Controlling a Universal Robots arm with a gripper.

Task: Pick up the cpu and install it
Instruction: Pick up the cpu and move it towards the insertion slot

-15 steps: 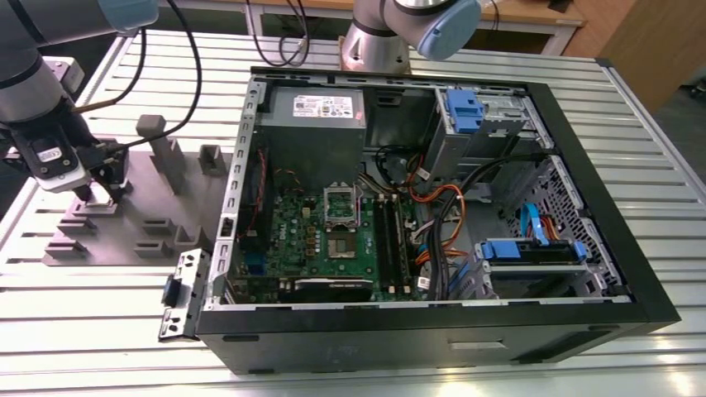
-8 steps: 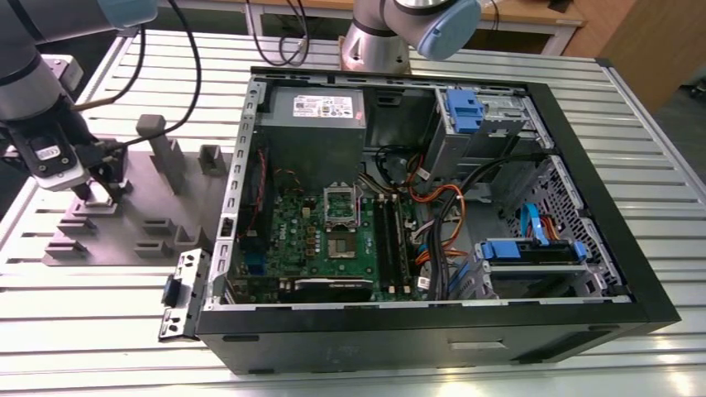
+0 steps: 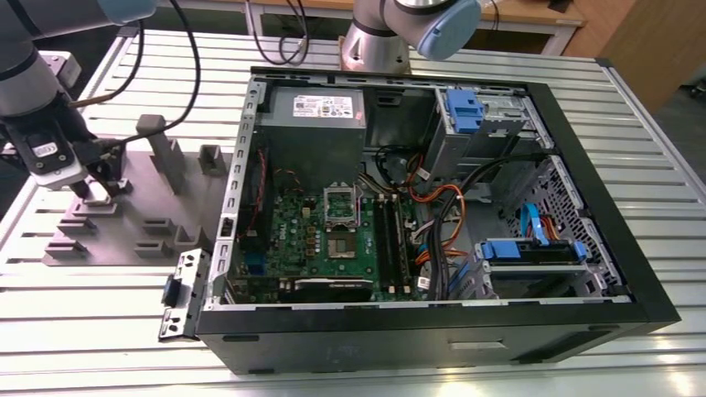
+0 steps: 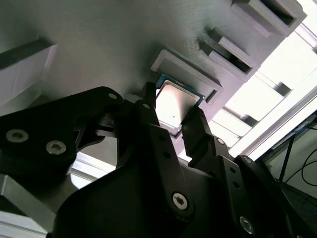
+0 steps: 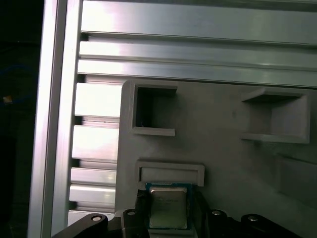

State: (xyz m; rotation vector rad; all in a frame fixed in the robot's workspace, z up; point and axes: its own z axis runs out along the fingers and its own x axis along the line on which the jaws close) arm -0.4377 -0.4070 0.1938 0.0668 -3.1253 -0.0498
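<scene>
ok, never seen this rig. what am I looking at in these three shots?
One robot arm with a two-fingered gripper. The exterior view is from a camera off the arm: a metal table, a grey plastic tray and an open computer case showing its green board. Both wrist views come from cameras riding on the arm. There the gripper appears shut on a small silver cpu chip at the tray, beside one of its pockets, not in the case.
</scene>
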